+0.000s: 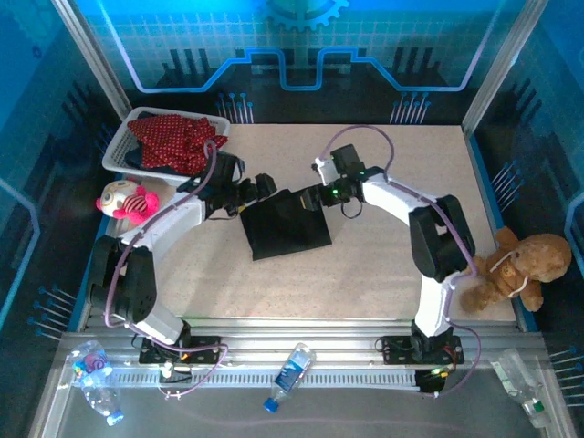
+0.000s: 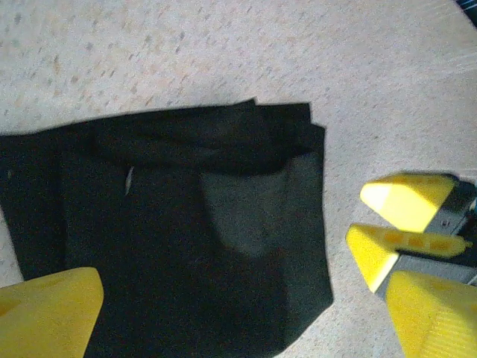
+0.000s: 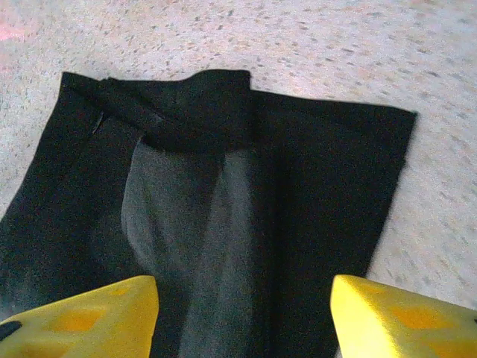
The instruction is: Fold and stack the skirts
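The black skirt (image 1: pixel 285 224) lies folded flat on the speckled table, and no finger holds it. My left gripper (image 1: pixel 267 186) hovers at its far left corner, jaws wide open. In the left wrist view the black skirt (image 2: pixel 171 231) spreads below the left gripper (image 2: pixel 246 321), with nothing between the yellow fingers (image 2: pixel 45 313). My right gripper (image 1: pixel 307 196) is at the far right corner, also open. In the right wrist view the skirt (image 3: pixel 223 194) lies under the open right gripper (image 3: pixel 242 321). A red skirt (image 1: pixel 169 139) is bunched in the basket.
A white mesh basket (image 1: pixel 119 146) stands at the back left. A pink-and-white plush toy (image 1: pixel 126 201) lies in front of it. A brown teddy bear (image 1: pixel 511 269) sits at the right edge. Plastic bottles (image 1: pixel 290 372) lie on the near rail.
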Robot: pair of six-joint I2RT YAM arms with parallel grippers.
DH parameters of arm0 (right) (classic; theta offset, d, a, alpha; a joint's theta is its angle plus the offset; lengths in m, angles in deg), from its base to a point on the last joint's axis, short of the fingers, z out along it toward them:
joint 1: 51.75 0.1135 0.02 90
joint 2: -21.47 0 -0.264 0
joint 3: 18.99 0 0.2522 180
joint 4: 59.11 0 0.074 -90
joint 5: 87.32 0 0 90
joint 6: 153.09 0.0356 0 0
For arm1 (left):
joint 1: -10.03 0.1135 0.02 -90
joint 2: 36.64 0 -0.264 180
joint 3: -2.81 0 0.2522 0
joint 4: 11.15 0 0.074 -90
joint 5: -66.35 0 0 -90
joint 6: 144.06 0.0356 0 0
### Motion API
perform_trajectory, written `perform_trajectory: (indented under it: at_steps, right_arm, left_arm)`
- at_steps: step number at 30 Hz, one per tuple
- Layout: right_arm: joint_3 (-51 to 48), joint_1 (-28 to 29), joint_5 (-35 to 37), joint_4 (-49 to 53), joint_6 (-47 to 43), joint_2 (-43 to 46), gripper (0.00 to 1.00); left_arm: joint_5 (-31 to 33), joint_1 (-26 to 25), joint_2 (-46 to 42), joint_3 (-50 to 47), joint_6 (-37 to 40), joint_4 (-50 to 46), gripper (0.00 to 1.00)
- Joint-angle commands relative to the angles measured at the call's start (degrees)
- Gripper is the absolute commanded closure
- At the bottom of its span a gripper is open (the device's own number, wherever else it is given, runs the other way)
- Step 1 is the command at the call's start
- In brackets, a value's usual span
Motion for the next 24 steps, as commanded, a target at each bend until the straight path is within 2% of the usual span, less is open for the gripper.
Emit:
perform_trajectory:
  at_steps: [1,10,13,16,19,24]
  right_arm:
    - [5.3,0.3,-3.8,5.8,-8.7,-4.3,0.40]
    - [12.6,1.0,-5.6,9.2,-11.2,-11.3,0.53]
    - [13.7,1.3,-8.4,8.9,-11.0,-11.0,0.78]
    - [15.9,1.6,-15.4,9.9,-10.9,-9.4,0.91]
    - [15.9,1.9,-20.2,7.4,-9.4,-7.3,0.97]
    - [17.0,1.4,-21.3,4.2,-6.1,-9.6,0.98]
  left_arm:
    - [0.1,0.4,-1.9,-4.7,-5.6,2.6,0.01]
    - [0.6,1.5,-4.1,-9.7,-7.9,3.0,0.01]
    - [-0.5,1.5,-3.7,-9.1,-7.2,2.9,0.01]
    - [-3.1,1.5,-3.4,-7.4,-5.4,3.4,0.01]
    - [-6.1,1.4,-3.5,-6.4,-5.3,6.0,0.01]
    - [-11.9,1.2,-2.5,-8.3,-10.7,18.1,0.01]
